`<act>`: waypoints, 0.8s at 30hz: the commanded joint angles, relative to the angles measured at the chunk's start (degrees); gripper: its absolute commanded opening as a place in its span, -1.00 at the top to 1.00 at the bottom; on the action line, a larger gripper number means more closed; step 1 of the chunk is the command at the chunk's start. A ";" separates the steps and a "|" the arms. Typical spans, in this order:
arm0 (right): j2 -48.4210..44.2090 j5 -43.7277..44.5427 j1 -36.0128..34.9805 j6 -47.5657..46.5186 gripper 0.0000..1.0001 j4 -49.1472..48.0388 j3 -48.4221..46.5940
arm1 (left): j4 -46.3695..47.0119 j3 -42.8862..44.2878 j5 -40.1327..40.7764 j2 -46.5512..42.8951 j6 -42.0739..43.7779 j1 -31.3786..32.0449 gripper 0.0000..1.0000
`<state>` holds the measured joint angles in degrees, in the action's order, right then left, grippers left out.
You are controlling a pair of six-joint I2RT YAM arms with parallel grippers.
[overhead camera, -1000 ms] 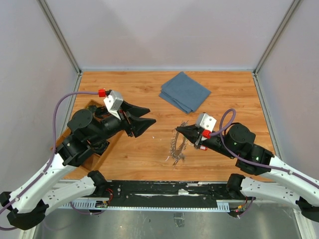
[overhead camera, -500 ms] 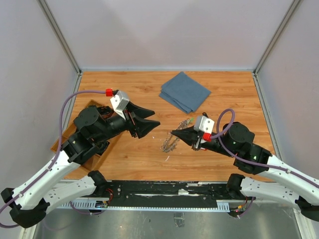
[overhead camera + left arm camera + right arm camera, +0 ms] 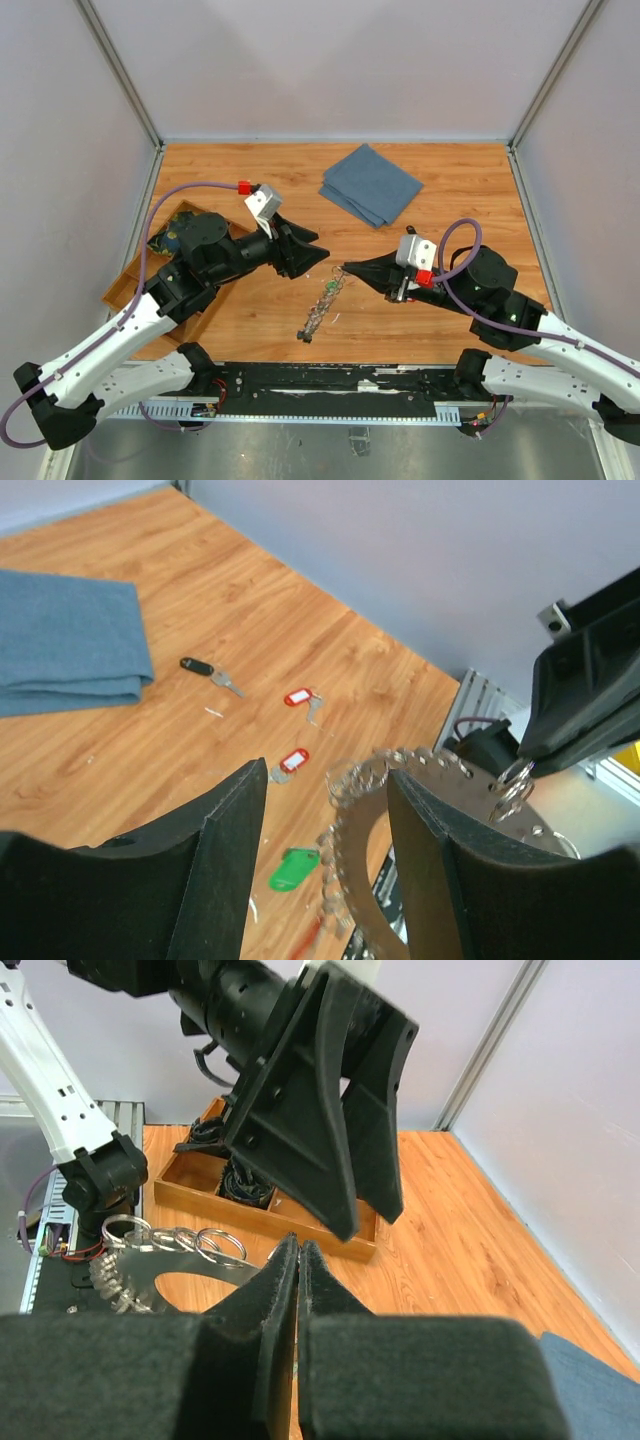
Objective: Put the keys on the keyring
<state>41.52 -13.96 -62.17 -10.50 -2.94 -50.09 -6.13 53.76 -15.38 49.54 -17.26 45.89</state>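
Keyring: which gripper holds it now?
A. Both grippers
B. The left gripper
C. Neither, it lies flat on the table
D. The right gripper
D: in the right wrist view the right gripper is shut on the edge of the keyring, while the left gripper is open.

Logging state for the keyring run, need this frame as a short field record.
left gripper: open, pointed at the keyring
right gripper: shut on the keyring's rim
keyring: held edge-on by the right gripper, between the two arms
keys: loose on the table; one black, two red-tagged, one green-tagged visible
blue cloth: folded, at the far side of the table
wooden tray: near-left, partly under the left arm
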 commanded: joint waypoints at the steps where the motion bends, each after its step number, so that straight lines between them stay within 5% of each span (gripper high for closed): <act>1: -1.26 0.22 0.03 0.86 1.00 -5.16 -1.39 | 3.19 -2.03 -4.34 -1.81 -1.02 0.32 -0.13; 24: 0.12 2.06 0.03 2.18 0.99 -6.29 -1.08 | 4.14 -1.11 -12.76 0.64 0.56 1.48 -0.13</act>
<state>41.98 -13.26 -62.17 -9.19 -4.51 -50.09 -4.58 51.83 -25.91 51.18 -17.61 46.74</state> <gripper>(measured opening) 0.009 0.564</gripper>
